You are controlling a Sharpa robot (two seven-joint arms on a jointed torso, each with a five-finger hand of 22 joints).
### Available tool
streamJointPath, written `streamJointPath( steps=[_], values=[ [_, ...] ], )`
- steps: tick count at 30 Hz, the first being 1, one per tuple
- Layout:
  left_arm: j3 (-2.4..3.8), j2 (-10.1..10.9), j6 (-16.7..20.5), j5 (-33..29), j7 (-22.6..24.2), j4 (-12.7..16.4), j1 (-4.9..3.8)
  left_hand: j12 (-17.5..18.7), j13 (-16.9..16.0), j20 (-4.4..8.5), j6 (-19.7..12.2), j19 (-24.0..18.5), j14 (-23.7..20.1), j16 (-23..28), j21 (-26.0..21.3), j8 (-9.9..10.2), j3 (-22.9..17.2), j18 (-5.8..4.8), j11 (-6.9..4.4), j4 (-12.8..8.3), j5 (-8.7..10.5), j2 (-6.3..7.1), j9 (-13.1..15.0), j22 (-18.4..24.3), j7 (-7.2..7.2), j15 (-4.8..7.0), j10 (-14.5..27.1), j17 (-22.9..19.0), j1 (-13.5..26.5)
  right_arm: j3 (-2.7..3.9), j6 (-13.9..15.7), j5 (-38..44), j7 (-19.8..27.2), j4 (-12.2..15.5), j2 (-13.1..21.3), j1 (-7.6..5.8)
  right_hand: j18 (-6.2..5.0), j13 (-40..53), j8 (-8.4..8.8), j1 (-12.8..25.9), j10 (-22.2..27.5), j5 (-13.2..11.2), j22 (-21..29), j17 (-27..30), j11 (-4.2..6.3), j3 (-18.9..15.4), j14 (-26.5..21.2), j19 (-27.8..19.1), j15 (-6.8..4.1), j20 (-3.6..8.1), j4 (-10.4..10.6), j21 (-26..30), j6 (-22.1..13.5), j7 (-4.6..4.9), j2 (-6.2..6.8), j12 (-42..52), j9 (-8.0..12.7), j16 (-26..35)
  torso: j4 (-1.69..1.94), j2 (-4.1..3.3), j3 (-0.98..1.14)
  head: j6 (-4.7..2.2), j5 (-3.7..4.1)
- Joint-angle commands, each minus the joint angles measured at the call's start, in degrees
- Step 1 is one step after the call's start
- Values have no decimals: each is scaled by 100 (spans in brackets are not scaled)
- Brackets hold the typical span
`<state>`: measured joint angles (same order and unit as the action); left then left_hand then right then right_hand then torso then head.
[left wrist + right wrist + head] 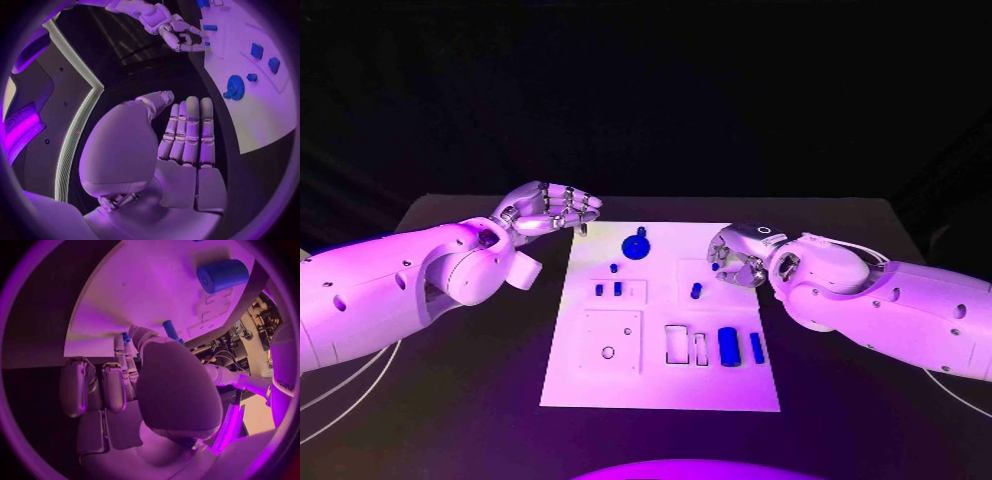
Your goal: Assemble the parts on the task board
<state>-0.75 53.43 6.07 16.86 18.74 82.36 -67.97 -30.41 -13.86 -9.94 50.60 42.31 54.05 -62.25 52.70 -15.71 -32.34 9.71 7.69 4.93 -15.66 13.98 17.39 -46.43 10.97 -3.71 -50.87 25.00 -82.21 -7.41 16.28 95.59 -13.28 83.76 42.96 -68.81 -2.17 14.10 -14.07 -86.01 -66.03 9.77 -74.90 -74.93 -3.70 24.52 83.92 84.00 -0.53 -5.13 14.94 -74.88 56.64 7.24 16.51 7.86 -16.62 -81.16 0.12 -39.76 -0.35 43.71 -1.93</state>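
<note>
Between the fingers of the right hand [740, 255], a small blue peg [170, 330], seemingly not yet pinched against the thumb (grip mostly hidden). Close the fingers and thumb on it first, then lift it. Left hand [545, 212] idle, fingers straight and empty, near the blue gear [636, 245]. Under the fingers, flat black worktop [473, 400]; beyond them, dark room.

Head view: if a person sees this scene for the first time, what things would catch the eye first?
First the white task board, bright in the middle of the black table, with small blue parts on it; the blue gear near its far edge stands out. Then the two silver hands: the left hand hovers by the board's far left corner, and the right hand is over its right edge, near a small blue peg.
</note>
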Motion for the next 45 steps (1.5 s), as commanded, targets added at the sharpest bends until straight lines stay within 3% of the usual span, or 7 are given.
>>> streamJointPath(
  steps=[1, 10, 12, 15, 21, 29, 45],
  values=[
    [6, 4, -116, -228, 179, 29, -2, -8, 6, 5, -34, 49, 28, 20, -24, -25, 4, 79, -10, -25, 0, -33, -2, 4, 1, -1, 30, -6, -11, -7, -124, 109, 28, -73, -76, 29, -82, -34, -21, 83, -66, 15, -799, -155, -2, 68, 340, 127, 5, 51, 18, -37, 68, -17, -28, -33, -12, -22, -3, 0, 3, 1, 2],
    [6, 11, -110, -231, 159, 46, -3, -20, 23, 18, -34, 72, 33, 50, -1, -39, 8, 79, -10, -90, 4, -68, -4, -13, 6, 5, 21, -24, -90, -19, -139, 79, 50, -245, -227, 80, -75, -135, -46, 133, -181, 89, -820, -139, 18, 270, 342, 146, -17, 72, -8, -66, 160, -38, -100, -74, -41, -19, -2, -5, 4, 7, 0],
    [6, 14, -108, -231, 156, 50, -3, -22, 27, 21, -34, 74, 35, 55, 5, -42, 9, 78, -9, -100, 5, -76, -5, -18, 7, 6, 20, -28, -101, -21, -140, 58, 57, -263, -250, 91, -74, -197, -46, 153, -228, -136, -825, -135, 20, 431, 343, 149, -23, 81, -49, -65, 183, -41, -134, -108, -53, -22, -1, -6, 7, 19, -3],
    [6, 16, -105, -230, 148, 52, -3, -22, 27, 21, -34, 74, 35, 55, 5, -42, 9, 78, -9, -100, 5, -76, -5, -18, 7, 6, 20, -28, -101, -22, -147, 41, 55, -276, -275, 102, -71, -240, -70, 210, -301, -146, -836, -131, 21, 576, 343, 156, -23, 82, -70, -77, 240, -41, -209, -119, -76, -24, -5, -3, 6, 27, -5],
    [6, 20, -101, -221, 131, 56, -3, -22, 30, 23, -35, 77, 38, 59, 11, -43, 12, 78, -8, -107, 5, -81, -6, -23, 9, 6, 20, -31, -108, -24, -217, 120, -25, -277, -313, 122, -49, -311, -237, 207, -601, -230, -908, -184, 77, 1020, 359, 195, -74, 123, -482, -190, 449, -73, -479, -152, -229, -74, -8, 1, 8, 50, -10],
    [6, 32, -116, -189, 94, 65, -4, -22, 34, 25, -37, 78, 40, 62, 16, -44, 14, 78, -7, -113, 4, -83, -7, -27, 10, 6, 22, -33, -113, -25, -260, 297, -155, -226, -291, 136, -28, -330, -335, 336, -851, -145, -983, -174, 107, 1456, 353, 225, -104, 151, -1011, -298, 507, -75, -504, -240, -393, -85, -13, 2, 8, 68, -7],
    [6, 70, -95, -172, 69, 100, -3, -12, 51, 28, -44, 78, 45, 78, 30, -46, 30, 73, 3, -125, -1, -84, -12, -42, 19, 1, 43, -43, -110, -24, 115, 502, -294, -68, -167, 140, -3, -329, -357, 474, -945, -137, -1052, -152, 121, 1634, 346, 262, -125, 144, -1227, -423, 551, -83, -472, -288, -459, -78, -15, 5, 5, 82, 1]
  ],
)
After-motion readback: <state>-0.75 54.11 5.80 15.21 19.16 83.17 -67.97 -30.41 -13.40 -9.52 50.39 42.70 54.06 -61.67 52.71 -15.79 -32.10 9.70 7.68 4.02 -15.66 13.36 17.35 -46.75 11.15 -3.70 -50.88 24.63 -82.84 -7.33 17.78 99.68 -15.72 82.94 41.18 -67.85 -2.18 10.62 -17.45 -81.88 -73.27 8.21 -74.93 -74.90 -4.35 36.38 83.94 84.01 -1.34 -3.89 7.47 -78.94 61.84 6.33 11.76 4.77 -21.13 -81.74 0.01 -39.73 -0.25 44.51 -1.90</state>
